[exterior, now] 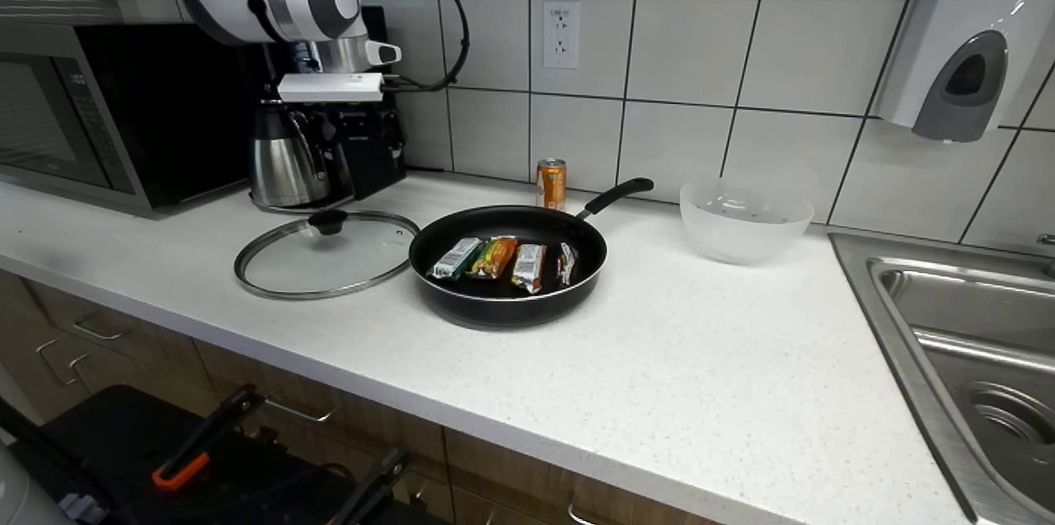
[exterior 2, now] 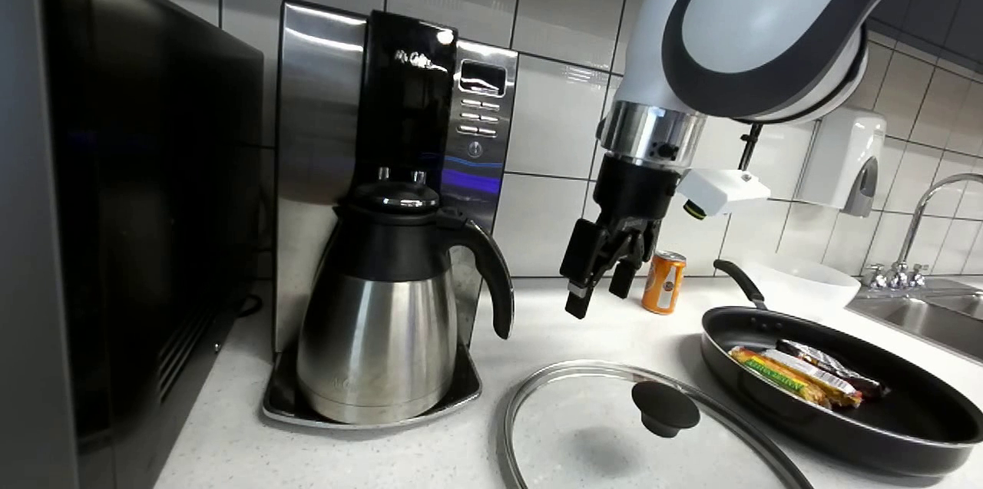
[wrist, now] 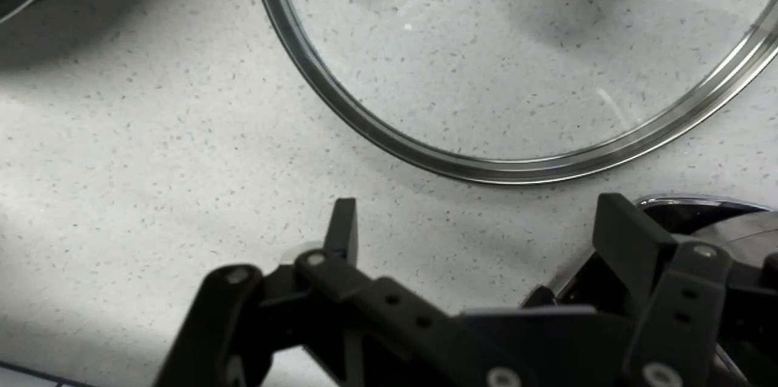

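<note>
Glass lid [exterior: 328,260]: likely stiff, slick, breakable | we would pinch its knob [exterior 2: 665,406], not the rim [wrist: 516,172] | our hand [wrist: 478,217] hangs near it, spread wide, empty

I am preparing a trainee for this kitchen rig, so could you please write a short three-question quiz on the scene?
1. True or false: the gripper is open and holds nothing.
2. What lies in the pan?
a) the can
b) wrapped bars
c) the bowl
3. Fill in: the lid lies on the counter with its knob facing ....

Key: 1. true; 2. b; 3. up.
</note>
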You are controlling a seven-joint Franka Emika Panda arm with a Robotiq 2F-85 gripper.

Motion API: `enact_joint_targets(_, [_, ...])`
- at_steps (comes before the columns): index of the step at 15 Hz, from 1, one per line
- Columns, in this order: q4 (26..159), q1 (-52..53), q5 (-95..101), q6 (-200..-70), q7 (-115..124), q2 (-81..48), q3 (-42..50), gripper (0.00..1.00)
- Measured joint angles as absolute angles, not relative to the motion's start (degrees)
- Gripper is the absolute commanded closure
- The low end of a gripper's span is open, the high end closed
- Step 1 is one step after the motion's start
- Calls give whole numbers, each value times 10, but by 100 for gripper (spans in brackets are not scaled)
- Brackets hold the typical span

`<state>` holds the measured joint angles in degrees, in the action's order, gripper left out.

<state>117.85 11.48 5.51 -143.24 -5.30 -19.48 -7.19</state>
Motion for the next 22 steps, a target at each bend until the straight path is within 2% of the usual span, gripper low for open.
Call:
enact_joint_targets(10, [1163, 136, 55, -1350, -22, -204, -79, 0])
enact_joint_targets(22, [1176, 136, 49, -1344, -3, -218, -84, 0])
